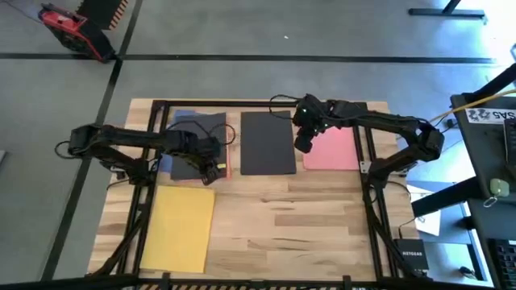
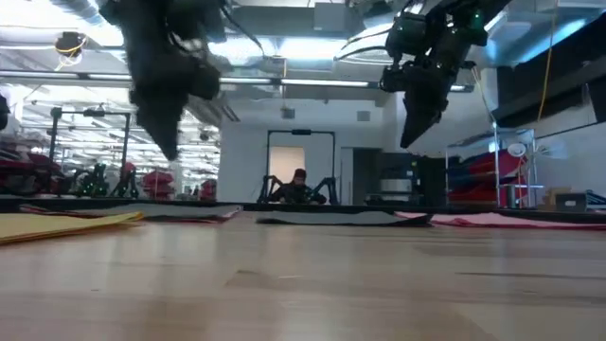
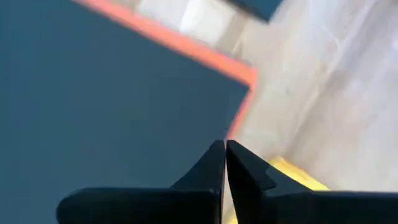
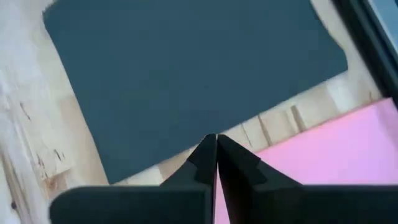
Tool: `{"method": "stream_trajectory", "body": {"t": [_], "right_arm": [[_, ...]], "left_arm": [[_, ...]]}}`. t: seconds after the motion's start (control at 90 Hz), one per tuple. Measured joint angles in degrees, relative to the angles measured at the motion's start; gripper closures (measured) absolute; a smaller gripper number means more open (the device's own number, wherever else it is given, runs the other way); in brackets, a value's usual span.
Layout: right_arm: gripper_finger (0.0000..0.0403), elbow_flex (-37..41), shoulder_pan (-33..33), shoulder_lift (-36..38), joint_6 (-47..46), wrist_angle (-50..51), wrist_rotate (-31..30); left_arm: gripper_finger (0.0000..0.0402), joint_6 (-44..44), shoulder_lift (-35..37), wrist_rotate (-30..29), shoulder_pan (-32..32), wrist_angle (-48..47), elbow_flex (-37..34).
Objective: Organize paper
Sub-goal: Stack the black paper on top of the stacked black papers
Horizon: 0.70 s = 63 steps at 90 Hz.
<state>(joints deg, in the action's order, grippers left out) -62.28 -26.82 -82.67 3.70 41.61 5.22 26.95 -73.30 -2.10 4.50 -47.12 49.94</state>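
On my surface [image 1: 266, 205], sheets laid apart by colour: yellow sheet [image 1: 179, 227] lower left of the high view, black sheet [image 1: 268, 142] at centre, pink sheet [image 1: 332, 150] to its right, and a dark sheet [image 1: 192, 145] over orange and blue ones left of centre, which I judge a stack in progress. My left gripper [image 3: 224, 163] hangs above that stack's corner, fingers closed on nothing. My right gripper [image 4: 216, 155] hovers between black and pink, fingers pressed together and empty, likely poised to nudge an edge.
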Motion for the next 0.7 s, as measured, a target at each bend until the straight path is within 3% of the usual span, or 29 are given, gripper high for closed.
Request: {"method": "stream_trajectory", "body": {"t": [0.4, 0.522, 0.7], "right_arm": [[0.0402, -0.1, 13.1, -1.2, -4.5, -18.8, 0.4], [0.0402, -0.6, 16.1, -2.3, -8.1, -24.5, 0.3], [0.0402, -5.7, 19.5, -7.3, -7.8, -24.2, -3.0]], "left_arm": [[0.0401, 9.8, 12.1, -14.0, -13.4, -1.0, -0.4], [0.0402, 11.9, 18.0, -14.7, -16.4, 4.8, -4.4], [0.0401, 15.2, 27.1, -14.7, -21.2, 10.3, -10.3]]}}
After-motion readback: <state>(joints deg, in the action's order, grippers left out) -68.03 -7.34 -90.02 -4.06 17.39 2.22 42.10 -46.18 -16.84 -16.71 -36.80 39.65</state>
